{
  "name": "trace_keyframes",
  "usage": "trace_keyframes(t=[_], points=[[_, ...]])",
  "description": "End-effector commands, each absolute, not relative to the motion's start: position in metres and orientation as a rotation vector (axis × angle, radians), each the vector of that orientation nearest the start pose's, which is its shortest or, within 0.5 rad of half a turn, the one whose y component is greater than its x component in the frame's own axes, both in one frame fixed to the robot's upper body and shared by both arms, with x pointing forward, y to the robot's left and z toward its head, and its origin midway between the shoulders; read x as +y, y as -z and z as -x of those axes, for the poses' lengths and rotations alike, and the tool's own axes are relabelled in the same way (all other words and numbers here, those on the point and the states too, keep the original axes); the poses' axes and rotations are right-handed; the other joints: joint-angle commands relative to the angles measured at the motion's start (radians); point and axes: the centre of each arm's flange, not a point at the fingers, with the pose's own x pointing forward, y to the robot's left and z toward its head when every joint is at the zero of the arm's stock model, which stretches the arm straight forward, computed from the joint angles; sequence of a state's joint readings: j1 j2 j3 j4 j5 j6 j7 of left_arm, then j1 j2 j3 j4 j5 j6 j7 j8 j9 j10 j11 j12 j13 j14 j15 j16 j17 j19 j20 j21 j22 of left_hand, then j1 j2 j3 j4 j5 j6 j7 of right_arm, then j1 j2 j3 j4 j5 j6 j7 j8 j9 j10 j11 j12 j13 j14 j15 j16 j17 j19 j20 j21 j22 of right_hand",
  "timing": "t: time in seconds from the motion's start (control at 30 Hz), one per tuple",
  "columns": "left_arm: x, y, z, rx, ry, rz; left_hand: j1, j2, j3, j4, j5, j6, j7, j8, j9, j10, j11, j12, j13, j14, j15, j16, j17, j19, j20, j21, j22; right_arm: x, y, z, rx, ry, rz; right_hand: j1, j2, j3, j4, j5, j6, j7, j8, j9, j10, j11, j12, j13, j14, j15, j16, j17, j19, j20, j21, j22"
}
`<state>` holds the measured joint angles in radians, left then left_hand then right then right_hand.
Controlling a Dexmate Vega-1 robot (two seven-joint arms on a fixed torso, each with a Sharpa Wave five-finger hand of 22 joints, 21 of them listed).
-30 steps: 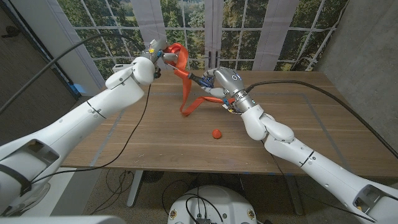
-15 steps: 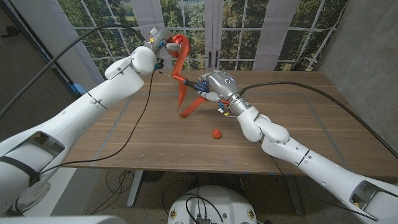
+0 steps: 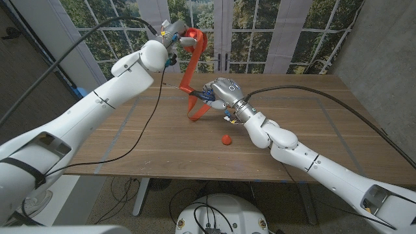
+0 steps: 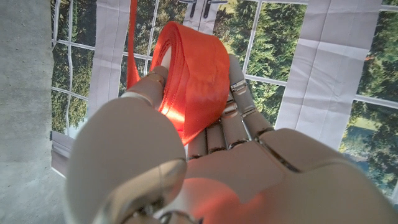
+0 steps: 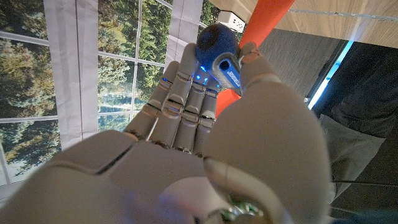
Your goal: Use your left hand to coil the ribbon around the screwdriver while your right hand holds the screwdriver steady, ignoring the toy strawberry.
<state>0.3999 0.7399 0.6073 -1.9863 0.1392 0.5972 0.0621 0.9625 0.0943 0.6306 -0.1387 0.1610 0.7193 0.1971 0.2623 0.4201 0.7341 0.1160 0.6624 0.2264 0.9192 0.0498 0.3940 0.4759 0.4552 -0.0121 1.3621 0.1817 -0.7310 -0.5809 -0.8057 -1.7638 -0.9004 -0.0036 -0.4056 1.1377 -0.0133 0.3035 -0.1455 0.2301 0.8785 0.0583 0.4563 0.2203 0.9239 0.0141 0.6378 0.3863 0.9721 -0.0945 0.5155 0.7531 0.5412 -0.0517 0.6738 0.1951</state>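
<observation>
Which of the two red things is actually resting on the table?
The toy strawberry, small and round, sits on the table. The ribbon hangs from the raised left hand.

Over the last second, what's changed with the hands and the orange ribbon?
The left hand, gripping the orange ribbon roll, rose higher, the ribbon still hanging slack. The right hand carried the blue-handled screwdriver leftward, lowering it slightly toward the wooden table. The small red toy strawberry stayed put.

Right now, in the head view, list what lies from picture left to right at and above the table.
left hand → ribbon → right hand → toy strawberry
</observation>
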Motion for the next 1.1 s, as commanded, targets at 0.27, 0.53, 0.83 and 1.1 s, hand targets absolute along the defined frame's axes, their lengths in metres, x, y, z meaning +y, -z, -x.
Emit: trace_keyframes(t=[0.27, 0.53, 0.83, 1.1], points=[[0.176, -0.245, -0.494, -0.867, -0.052, -0.947, 0.069, 0.091, 0.035, 0.026, 0.009, 0.199, -0.126, 0.001, 0.004, 0.248, -0.247, 0.054, 0.16, 0.178, -0.231, -0.003, 0.004, -0.005, 0.001, 0.008, -0.002, -0.056, -0.008, -0.571, -1.149, 0.058, 1.452, 0.127, 0.137, 0.007, 0.002, 0.01, 0.126, -0.117, 0.001, 0.007, 0.077, -0.068, -0.004, 0.046, 0.059, -0.123, -0.005, 0.003, -0.007, 0.003, 0.011, 0.002], [0.17, -0.237, -0.481, -0.905, 0.008, -0.937, 0.068, 0.091, 0.035, 0.026, 0.008, 0.199, -0.127, -0.001, 0.005, 0.248, -0.246, 0.053, 0.159, 0.179, -0.23, -0.004, 0.006, -0.006, 0.001, 0.009, -0.002, -0.062, -0.013, -0.584, -1.08, 0.072, 1.416, 0.129, 0.137, 0.007, 0.002, 0.011, 0.127, -0.116, 0.001, 0.007, 0.078, -0.07, -0.005, 0.048, 0.059, -0.123, -0.008, 0.004, -0.007, 0.003, 0.016, 0.001], [0.167, -0.223, -0.479, -0.886, 0.157, -0.882, 0.066, 0.091, 0.036, 0.026, 0.008, 0.199, -0.127, -0.003, 0.005, 0.248, -0.245, 0.052, 0.163, 0.178, -0.229, -0.007, 0.006, -0.006, 0.0, 0.011, -0.002, -0.073, -0.024, -0.586, -1.058, 0.2, 1.373, 0.127, 0.139, 0.005, 0.004, 0.011, 0.127, -0.111, -0.001, 0.007, 0.079, -0.068, -0.007, 0.049, 0.063, -0.121, -0.009, 0.007, -0.009, 0.005, 0.02, 0.001], [0.17, -0.214, -0.464, -0.92, 0.182, -0.87, 0.066, 0.091, 0.036, 0.025, 0.008, 0.2, -0.127, -0.004, 0.006, 0.249, -0.245, 0.051, 0.163, 0.179, -0.229, -0.009, 0.006, -0.006, 0.001, 0.013, -0.002, -0.089, -0.044, -0.586, -1.05, 0.254, 1.325, 0.127, 0.138, 0.004, 0.005, 0.012, 0.127, -0.111, -0.001, 0.007, 0.082, -0.067, -0.009, 0.048, 0.064, -0.12, -0.011, 0.007, -0.01, 0.005, 0.023, 0.0]])
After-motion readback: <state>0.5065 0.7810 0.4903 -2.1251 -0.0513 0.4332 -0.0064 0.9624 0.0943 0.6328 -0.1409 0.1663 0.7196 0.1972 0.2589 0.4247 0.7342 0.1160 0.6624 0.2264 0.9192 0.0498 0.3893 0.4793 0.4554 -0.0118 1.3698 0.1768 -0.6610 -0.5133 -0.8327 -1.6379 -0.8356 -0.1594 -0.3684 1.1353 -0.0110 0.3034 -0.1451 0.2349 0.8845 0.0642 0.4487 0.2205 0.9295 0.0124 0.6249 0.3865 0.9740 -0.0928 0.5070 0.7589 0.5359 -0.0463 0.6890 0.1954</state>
